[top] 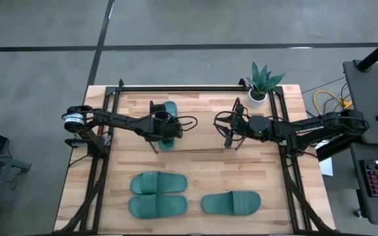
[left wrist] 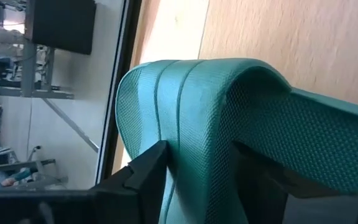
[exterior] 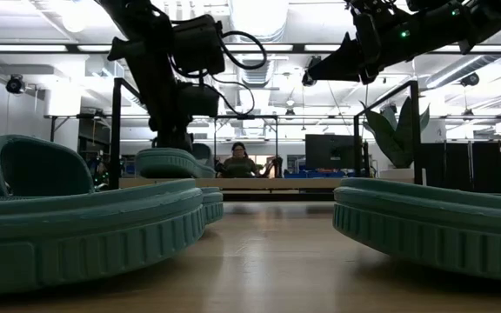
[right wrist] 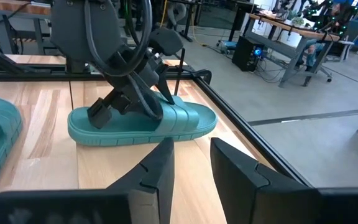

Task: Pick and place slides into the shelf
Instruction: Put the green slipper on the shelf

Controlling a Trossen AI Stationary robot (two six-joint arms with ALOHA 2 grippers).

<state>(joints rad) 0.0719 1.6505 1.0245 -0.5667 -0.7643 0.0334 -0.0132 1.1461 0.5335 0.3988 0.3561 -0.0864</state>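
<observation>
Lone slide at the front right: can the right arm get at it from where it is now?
Probably yes. The right gripper hangs empty with jaws open, and bare table lies between it and that slide; nothing stands in the way.

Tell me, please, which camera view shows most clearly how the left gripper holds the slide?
The right wrist view: the left gripper is seen from the side, clamped on the strap of the slide. The left wrist view shows only the strap close up between the fingers, the high view hides it under the arm, and the low view is distant.
</observation>
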